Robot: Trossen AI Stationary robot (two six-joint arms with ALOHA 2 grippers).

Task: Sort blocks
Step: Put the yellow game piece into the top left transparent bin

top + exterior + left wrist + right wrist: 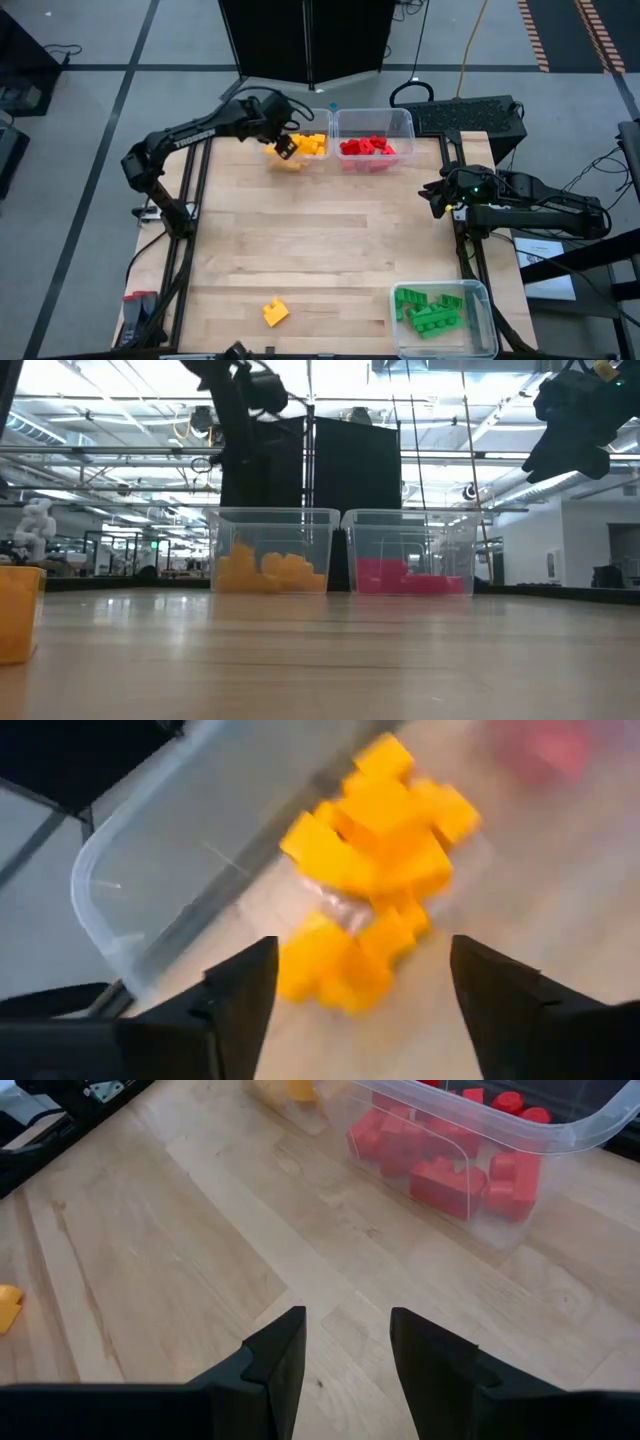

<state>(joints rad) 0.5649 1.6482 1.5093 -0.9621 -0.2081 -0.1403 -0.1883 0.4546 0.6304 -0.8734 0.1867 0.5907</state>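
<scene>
The blocks are seen sorted by colour into three clear bins on the wooden table [320, 240]. The yellow blocks [308, 145] are piled in a clear bin [322, 116] at the far edge of the table, and the red blocks [368, 147] are piled in a second clear bin [404, 121] just beside it. The green blocks [432, 310] are kept in a third clear bin [484, 305] at the near right corner. One loose yellow block [275, 312] is left on the bare wood near the front edge, well apart from every bin. The left gripper [284, 146] is held over the bin of yellow blocks, and its fingers are spread with nothing between them; the yellow pile is seen below the gap in the left wrist view. The right gripper [436, 195] is held above the right edge of the table, near the bin of red blocks, and its fingers are parted a little with nothing held
</scene>
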